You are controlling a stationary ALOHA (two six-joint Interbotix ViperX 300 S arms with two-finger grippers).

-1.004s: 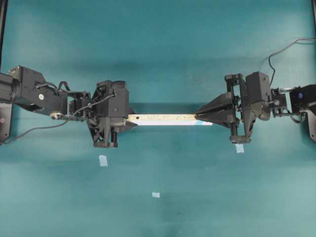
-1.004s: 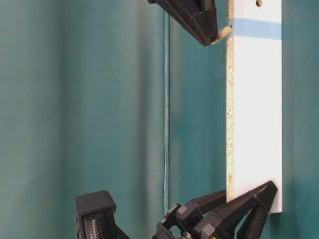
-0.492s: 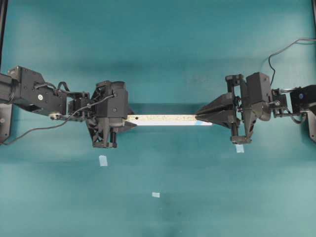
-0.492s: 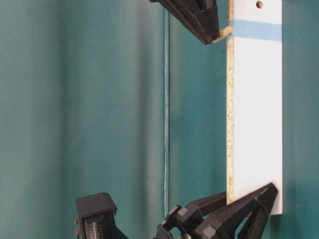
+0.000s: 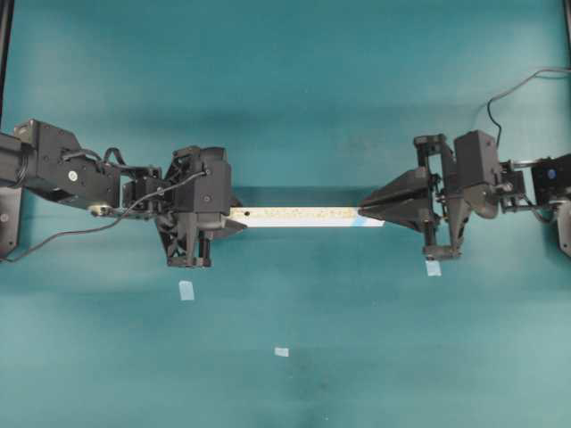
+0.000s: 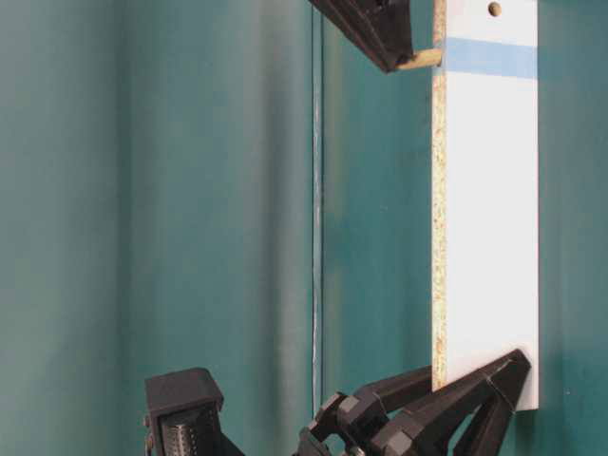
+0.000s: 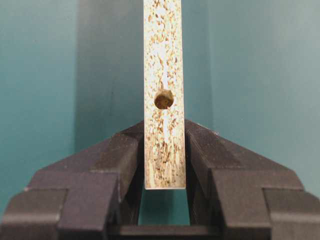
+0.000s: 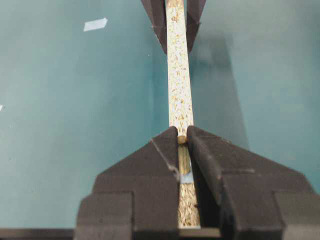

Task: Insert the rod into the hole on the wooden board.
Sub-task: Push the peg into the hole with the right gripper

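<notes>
The wooden board (image 5: 299, 217) hangs above the table between both grippers. My left gripper (image 5: 230, 218) is shut on its unmarked end; the left wrist view shows the board (image 7: 163, 60) clamped between the fingers, with that end's hole (image 7: 163, 99) just beyond them. My right gripper (image 5: 361, 210) is shut on the rod (image 6: 423, 60). The rod lies level and its tip touches the board's speckled edge at the blue mark (image 6: 489, 57). In the right wrist view the rod (image 8: 183, 152) runs between the fingers down to the blue mark (image 8: 186, 178). The hole there is hidden.
Pale blue tape squares lie on the teal table: one below the left gripper (image 5: 186, 290), one in the middle front (image 5: 282, 351), one under the right gripper (image 5: 433, 267). A small hole (image 6: 493, 9) shows on the board's white face past the blue mark.
My right gripper has drawn back a little to the right. The rod has turned from tilted to level, square to the board's edge. The left gripper and board have barely moved.
</notes>
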